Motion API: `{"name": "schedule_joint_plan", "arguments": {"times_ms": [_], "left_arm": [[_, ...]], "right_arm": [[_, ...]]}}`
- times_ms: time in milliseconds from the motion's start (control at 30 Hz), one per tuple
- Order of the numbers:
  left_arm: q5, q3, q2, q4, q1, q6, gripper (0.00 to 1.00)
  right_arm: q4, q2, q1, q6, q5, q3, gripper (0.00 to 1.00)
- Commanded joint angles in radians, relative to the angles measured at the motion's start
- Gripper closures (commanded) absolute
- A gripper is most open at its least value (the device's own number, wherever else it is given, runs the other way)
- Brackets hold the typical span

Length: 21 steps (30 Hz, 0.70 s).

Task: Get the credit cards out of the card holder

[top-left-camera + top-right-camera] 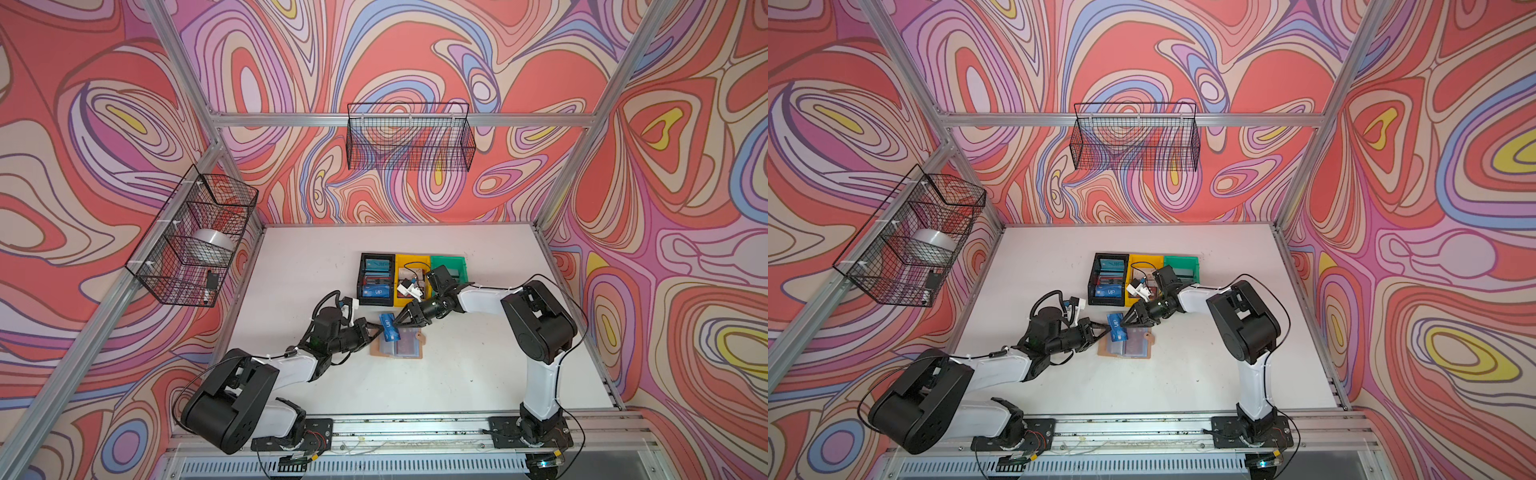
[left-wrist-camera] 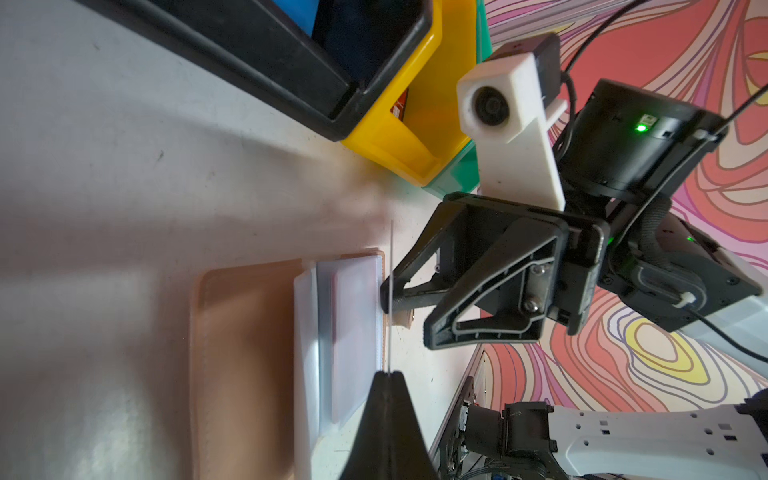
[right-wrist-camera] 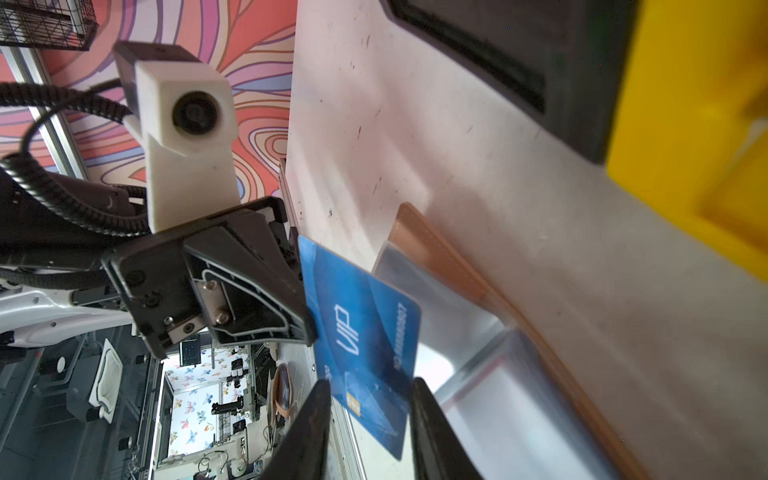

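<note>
The tan card holder [image 1: 405, 348] [image 1: 1133, 348] lies open on the white table, its clear sleeve pages [image 2: 353, 316] facing up. A reddish card [image 1: 410, 344] shows through one sleeve. My left gripper [image 1: 380, 328] [image 2: 388, 376] is shut on a blue "VIP" credit card [image 1: 388, 327] [image 3: 361, 320] and holds it lifted over the holder's left half. In the left wrist view this card [image 2: 391, 266] is only a thin line. My right gripper [image 1: 395, 323] [image 3: 371, 386] meets it from the right, jaws apart, with the card's end in the gap. Whether its fingers touch the card I cannot tell.
Just behind the holder stand a black bin [image 1: 362, 286] holding blue cards, a yellow bin [image 1: 409, 262] and a green bin [image 1: 451, 264]. Wire baskets hang on the left wall [image 1: 191, 237] and the back wall [image 1: 409, 139]. Aluminium frame rails border the table.
</note>
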Motion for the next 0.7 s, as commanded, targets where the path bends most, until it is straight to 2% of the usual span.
{"name": "schedule_joint_plan", "arguments": {"times_ms": [0,267,667], "left_arm": [[0.02,-0.005,0.028,0.065,0.005,-0.018,1.0],[0.022,-0.009,0.051,0.095,0.005,-0.025,1.0],[0.023,-0.014,0.066,0.116,0.004,-0.031,1.0]], "right_arm": [[0.097,0.006,0.001,0.055,-0.057,-0.017,0.65],[0.127,0.001,0.001,0.075,-0.071,-0.03,0.69],[0.15,-0.012,0.003,0.088,-0.095,-0.036,0.82]]}}
